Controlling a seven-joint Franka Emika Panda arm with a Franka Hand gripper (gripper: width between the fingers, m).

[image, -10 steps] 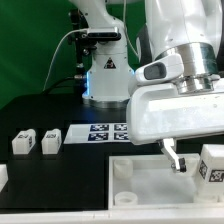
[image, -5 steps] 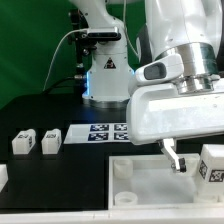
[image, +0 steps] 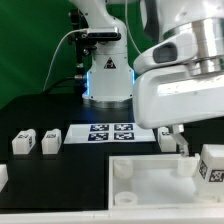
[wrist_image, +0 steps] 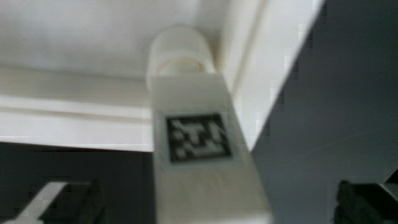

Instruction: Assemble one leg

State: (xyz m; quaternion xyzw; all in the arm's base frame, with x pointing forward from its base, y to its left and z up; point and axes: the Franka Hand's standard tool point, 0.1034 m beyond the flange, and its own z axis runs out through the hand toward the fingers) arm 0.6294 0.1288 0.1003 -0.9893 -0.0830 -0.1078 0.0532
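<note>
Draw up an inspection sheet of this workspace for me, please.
Surface: black table, white tray lying on it.
Job's things: centre leg between the gripper's fingers, a gap on each side; outer leg and inner leg side by side at the exterior view's left; right leg at the tray's edge.
Clutter: nothing seen.
Grippers: gripper open.
Cables: cables looping beside the robot base.
Surroundings: marker board; green backdrop.

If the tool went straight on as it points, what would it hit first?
Probably the leg, centred ahead of the open tool; depth is unclear. The white tray piece lies beyond it.
</note>
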